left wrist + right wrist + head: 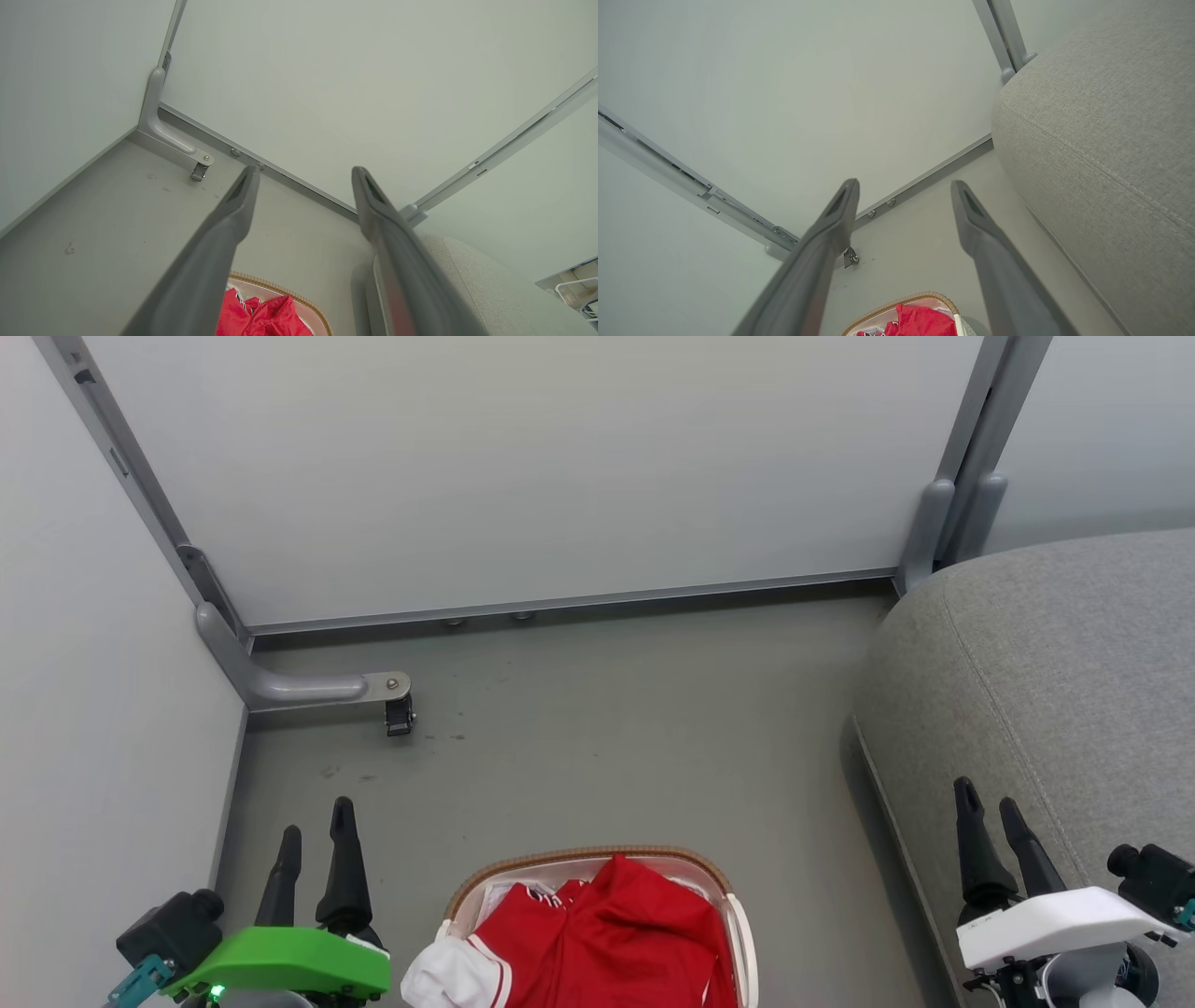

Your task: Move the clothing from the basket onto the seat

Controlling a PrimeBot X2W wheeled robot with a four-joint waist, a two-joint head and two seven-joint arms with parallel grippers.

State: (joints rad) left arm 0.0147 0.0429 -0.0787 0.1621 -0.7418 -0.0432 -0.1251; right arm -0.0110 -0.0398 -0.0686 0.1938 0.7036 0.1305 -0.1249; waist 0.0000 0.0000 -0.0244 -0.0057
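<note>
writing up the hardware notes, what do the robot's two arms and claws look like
Left claw: two long, dark, tapering fingers on a bright green wrist cover with a small lit green light, beside a black camera housing with a teal fitting. Right claw: the same dark fingers, but on a white wrist cover, with a matching black housing.
</note>
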